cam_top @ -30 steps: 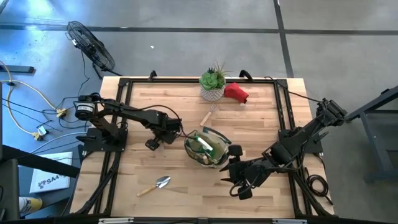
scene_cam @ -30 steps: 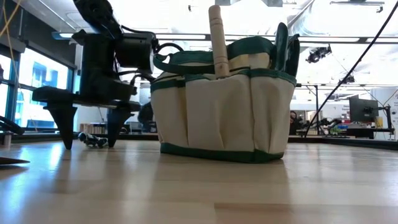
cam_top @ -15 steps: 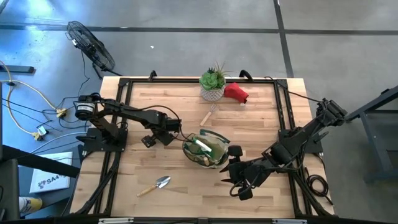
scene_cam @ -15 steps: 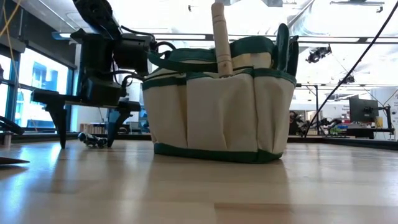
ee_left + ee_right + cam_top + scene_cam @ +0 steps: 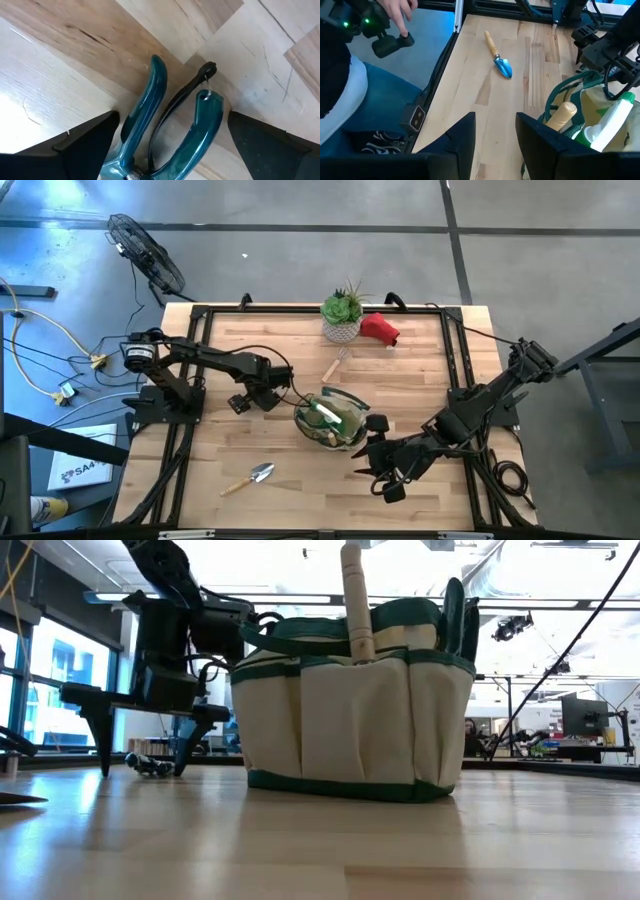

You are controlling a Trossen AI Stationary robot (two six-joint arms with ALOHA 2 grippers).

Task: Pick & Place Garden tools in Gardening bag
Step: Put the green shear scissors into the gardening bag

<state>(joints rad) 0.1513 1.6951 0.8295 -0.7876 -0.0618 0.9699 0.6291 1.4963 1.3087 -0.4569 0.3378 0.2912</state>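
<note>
We see a pale wooden table [image 5: 300, 470]; left of the gardening bag [image 5: 332, 418], the left gripper [image 5: 243, 399] hangs spread wide, empty, over teal-handled pruners [image 5: 170, 125]. The right gripper [image 5: 385, 480], half-open, holds nothing. A concrete floor [image 5: 300, 240] surrounds the table.

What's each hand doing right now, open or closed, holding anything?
Left hand: open, over teal-handled pruners, not gripping.
Right hand: open, holding nothing.

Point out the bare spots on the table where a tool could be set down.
Free: the far left corner, between the plant pot and the left gripper; the near edge between the trowel and the right gripper. Crowded: the middle, where the bag sits between both grippers, and the far edge by the pot and red item.
</note>
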